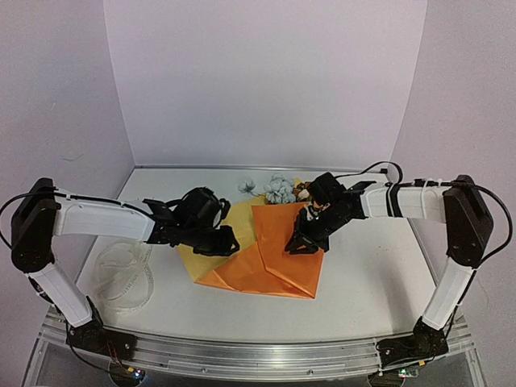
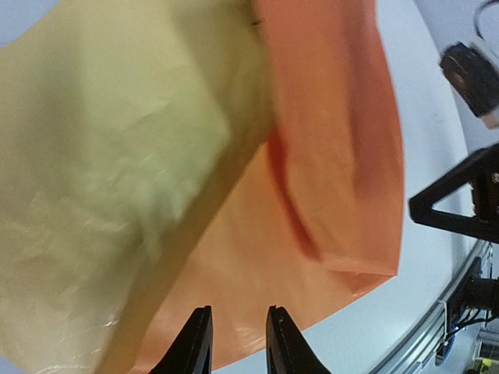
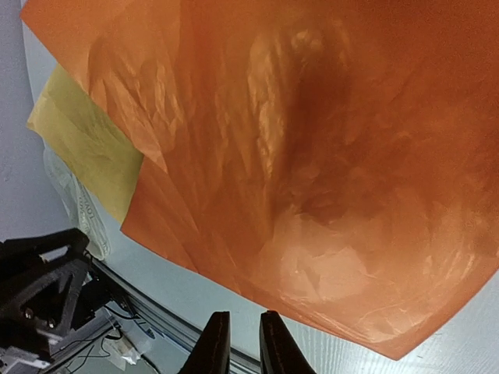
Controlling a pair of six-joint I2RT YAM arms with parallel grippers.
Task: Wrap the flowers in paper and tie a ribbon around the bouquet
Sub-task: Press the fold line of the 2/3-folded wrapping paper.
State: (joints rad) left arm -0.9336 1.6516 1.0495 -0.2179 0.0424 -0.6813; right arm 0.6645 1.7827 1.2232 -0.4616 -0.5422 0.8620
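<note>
Looking past your left claw, you see its two fingers standing a narrow way apart, with the near edge of the paper just at their tips. You cannot tell whether that edge reaches in between them. Beyond the tips the orange sheet is folded over itself, and its pale yellow backing spreads out to one side of the claw.

Your right claw also stands narrowly parted, with nothing between its fingers. The crinkled orange paper fills the space beyond its tips, and a corner of the yellow backing shows off to the side.

From above, your left claw and right claw sit at opposite edges of the paper, which lies between them on the table. The flowers show their pale blue, white and brown blooms at the paper's far edge, beyond both claws. The ribbon lies in loose loops well outside your left claw, apart from the paper.
</note>
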